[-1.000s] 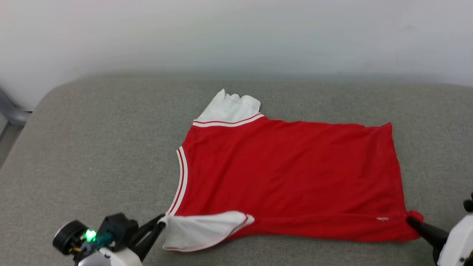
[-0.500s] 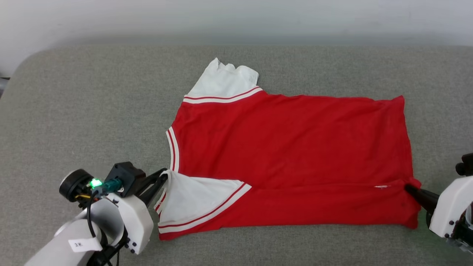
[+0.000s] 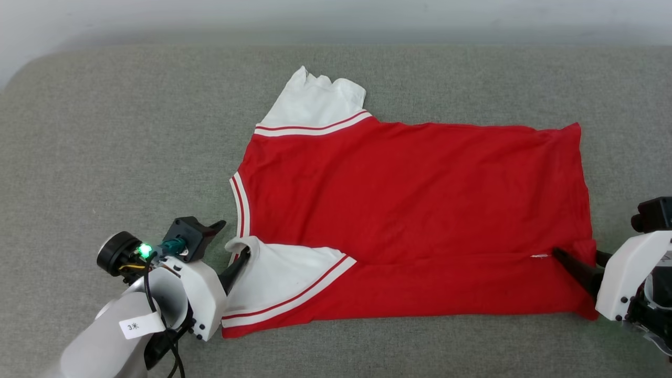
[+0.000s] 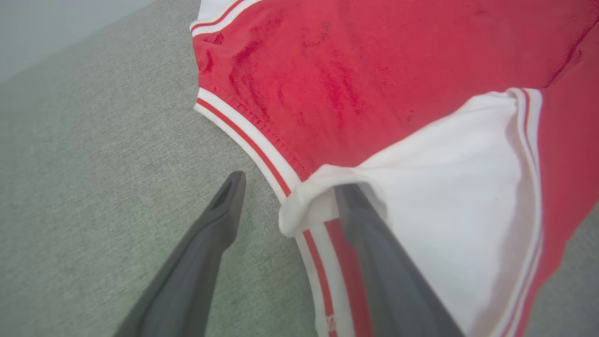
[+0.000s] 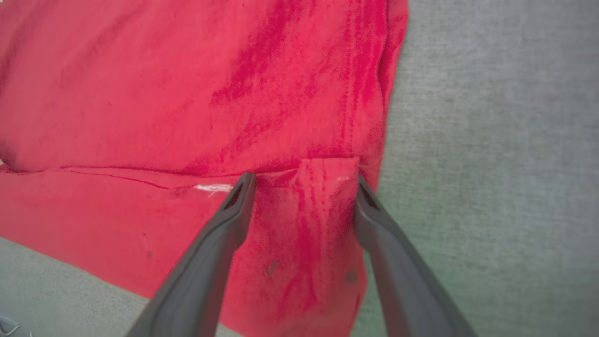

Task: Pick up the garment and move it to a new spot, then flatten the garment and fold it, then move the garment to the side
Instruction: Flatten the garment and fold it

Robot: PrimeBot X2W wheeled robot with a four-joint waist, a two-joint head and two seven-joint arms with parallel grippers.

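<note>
Head view, near left, left gripper (image 3: 236, 265) recorded with fingers spread, white sleeve edge draped over one fingertip, garment (image 3: 409, 210) laid flat across the middle of grey cushion (image 3: 131, 131), near edge folded over, near right, right gripper (image 3: 577, 256) spread astride the hem corner.

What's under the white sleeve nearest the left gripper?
White sleeve lies folded onto the garment; one left gripper finger tucks under its curled edge. Deeper is covered.

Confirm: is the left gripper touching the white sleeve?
Touching. Left wrist view: white sleeve's rolled edge drapes over one fingertip of the open left gripper.
</note>
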